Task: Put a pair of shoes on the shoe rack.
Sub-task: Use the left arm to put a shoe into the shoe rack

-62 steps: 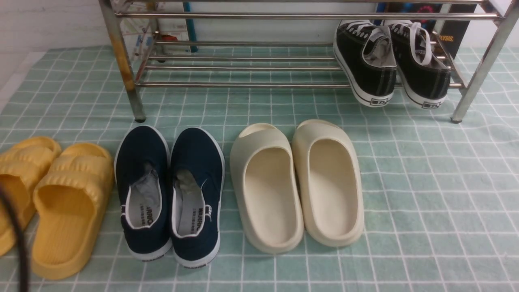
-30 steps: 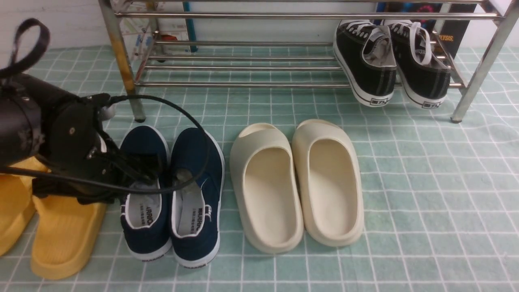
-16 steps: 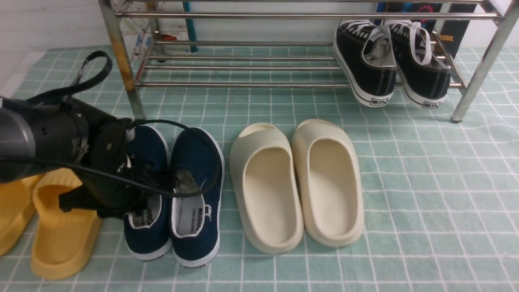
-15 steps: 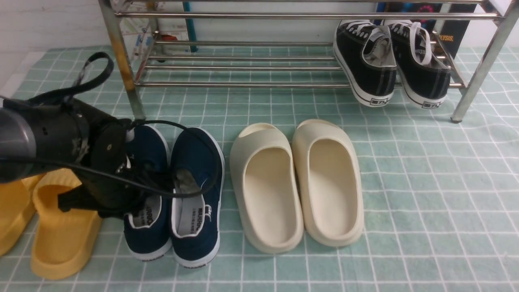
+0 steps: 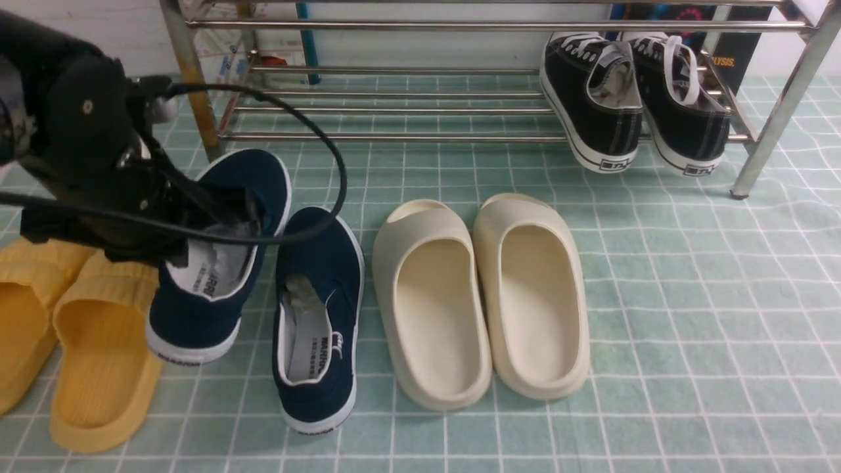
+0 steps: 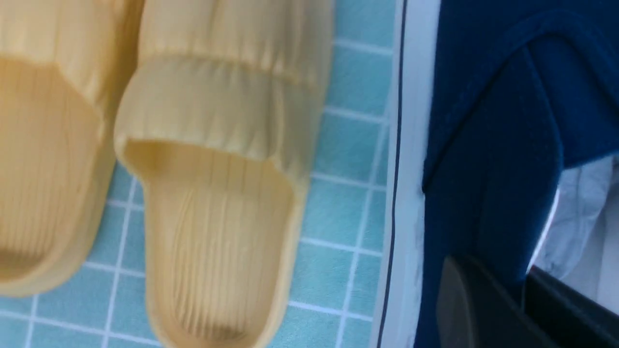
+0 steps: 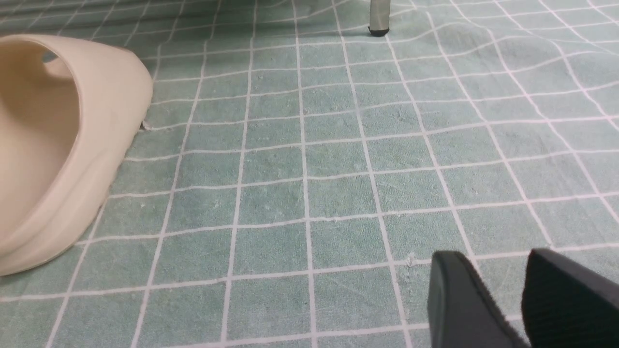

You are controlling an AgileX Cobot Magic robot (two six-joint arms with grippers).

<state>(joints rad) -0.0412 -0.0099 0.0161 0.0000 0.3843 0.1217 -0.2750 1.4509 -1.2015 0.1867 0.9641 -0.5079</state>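
Note:
The left navy slip-on shoe hangs above the mat, its heel tilted down, held by my left gripper. In the left wrist view that gripper is shut on the shoe's side wall, with one finger outside and one inside. The other navy shoe lies flat on the mat. The chrome shoe rack stands behind them. My right gripper is open and empty, low over the mat, and is out of the front view.
Black lace-up sneakers sit on the rack's lower shelf at the right. Cream slides lie beside the navy shoe; one shows in the right wrist view. Yellow slides lie at the left. A rack leg stands on the green mat.
My left arm came in over the navy shoes, took hold of the left one, and has lifted it up. The other shoe has not moved.

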